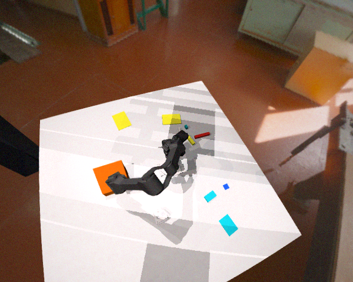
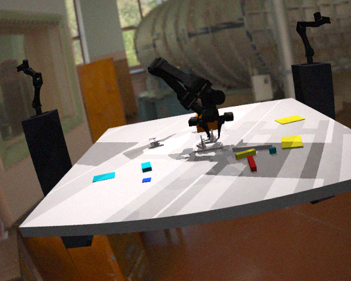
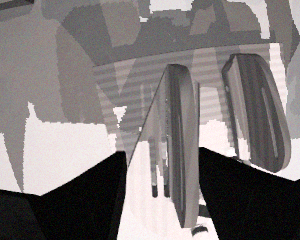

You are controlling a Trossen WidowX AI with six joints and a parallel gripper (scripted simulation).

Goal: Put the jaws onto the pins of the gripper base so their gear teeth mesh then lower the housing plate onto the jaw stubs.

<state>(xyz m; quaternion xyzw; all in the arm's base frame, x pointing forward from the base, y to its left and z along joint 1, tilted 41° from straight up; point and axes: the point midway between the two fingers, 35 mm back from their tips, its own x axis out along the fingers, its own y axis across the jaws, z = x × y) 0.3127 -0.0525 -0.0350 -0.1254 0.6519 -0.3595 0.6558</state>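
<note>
My gripper [image 2: 214, 137] [image 3: 161, 158] is shut on a pale grey jaw [image 3: 182, 130] and holds it upright, low over the gripper base [image 2: 208, 148] [image 3: 210, 65]. The other jaw [image 2: 201, 141] [image 3: 260, 112] stands beside it at the base, a gap apart at the upper ends. The pins and gear teeth are hidden, so I cannot tell whether the held jaw is seated or meshed. A small white part [image 1: 162, 214] [image 2: 153, 141], apparently the housing plate, lies apart on the table, to the left in the exterior view.
A yellow bar [image 1: 191, 140] [image 2: 245, 154], a red bar [image 1: 202, 135] [image 2: 251, 163], a grey bar [image 2: 260, 147] and a teal cube [image 1: 186, 126] [image 2: 272, 150] lie near the base. An orange box [image 1: 119, 167] [image 2: 212, 127] stands behind. Flat yellow and cyan pieces lie farther out.
</note>
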